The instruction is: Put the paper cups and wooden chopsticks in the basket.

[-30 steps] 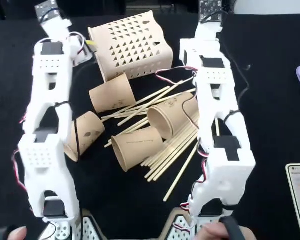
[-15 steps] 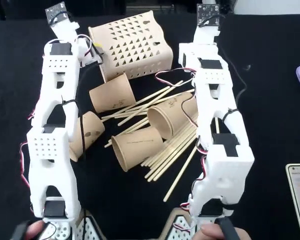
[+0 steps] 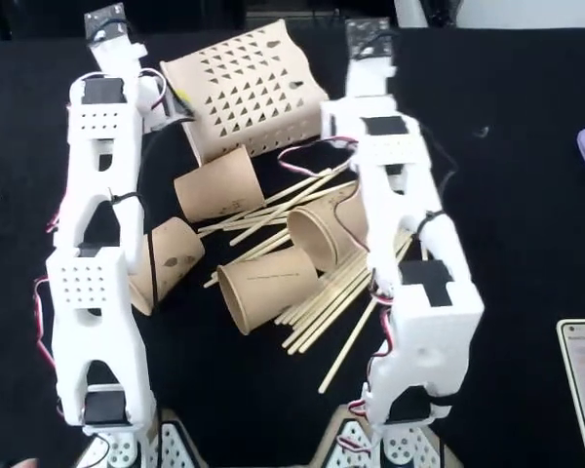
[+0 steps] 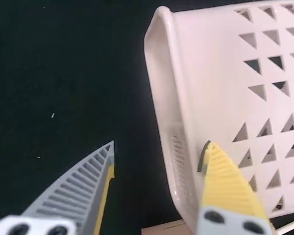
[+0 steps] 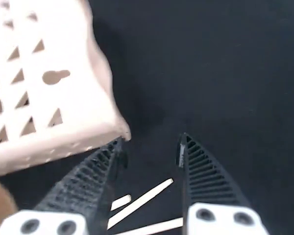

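Though open, jaws empty beside basket [image 3: 252,93].

The basket [image 3: 249,88] is smooth, matt cream plastic, the paper cups [image 3: 219,182] matt brown paper, the chopsticks [image 3: 331,292] pale bare wood. The table [image 3: 526,146] wears matt black cloth; the right fingers [image 5: 201,171] are ribbed black plastic.

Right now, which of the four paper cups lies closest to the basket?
The cup lying directly beside the basket's perforated wall, on the left arm's side. The other three cups lie farther from it.

Black tabletop [image 3: 526,195] — evenly lit.
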You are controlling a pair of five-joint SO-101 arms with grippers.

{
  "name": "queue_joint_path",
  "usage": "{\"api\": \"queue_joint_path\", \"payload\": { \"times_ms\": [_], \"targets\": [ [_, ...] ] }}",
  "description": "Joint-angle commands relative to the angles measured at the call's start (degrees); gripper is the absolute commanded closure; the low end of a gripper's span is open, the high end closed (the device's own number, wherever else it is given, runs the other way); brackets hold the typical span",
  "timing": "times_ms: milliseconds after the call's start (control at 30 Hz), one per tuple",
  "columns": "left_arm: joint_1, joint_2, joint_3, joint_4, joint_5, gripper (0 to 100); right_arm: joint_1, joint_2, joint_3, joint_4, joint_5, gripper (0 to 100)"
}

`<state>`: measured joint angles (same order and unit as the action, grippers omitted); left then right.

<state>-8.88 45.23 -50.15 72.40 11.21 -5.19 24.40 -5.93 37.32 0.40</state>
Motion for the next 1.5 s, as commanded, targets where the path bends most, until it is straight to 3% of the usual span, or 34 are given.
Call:
{"api": "queue_joint_path", "payload": {
  "times_ms": [0, 200, 600, 933, 1233, 1467],
  "targets": [
    [-3.82, 0.88, 0.31, 1.85, -1.67, 72, -0.79, -1.10, -0.84, 0.53, 2.46, 82.2],
    [-3.91, 1.41, -1.36, 1.49, -8.70, 72, -0.97, -0.84, -1.63, -1.23, 8.44, 82.5],
    [-6.02, 9.58, -0.31, 0.44, -8.70, 72, 1.85, -1.19, -1.63, -3.16, 8.79, 82.5],
    [-7.87, 3.60, -1.10, 2.55, -8.79, 74, 1.93, -1.19, -1.63, -2.81, 8.70, 82.5],
    [-10.68, -7.91, -19.65, 15.12, -8.79, 74, 2.81, -5.41, -3.56, 5.63, 8.70, 82.5],
    [-11.82, -11.43, -38.02, 13.36, -6.68, 74, 3.78, -12.88, -3.30, 12.84, 8.70, 82.5]
  ]
}}
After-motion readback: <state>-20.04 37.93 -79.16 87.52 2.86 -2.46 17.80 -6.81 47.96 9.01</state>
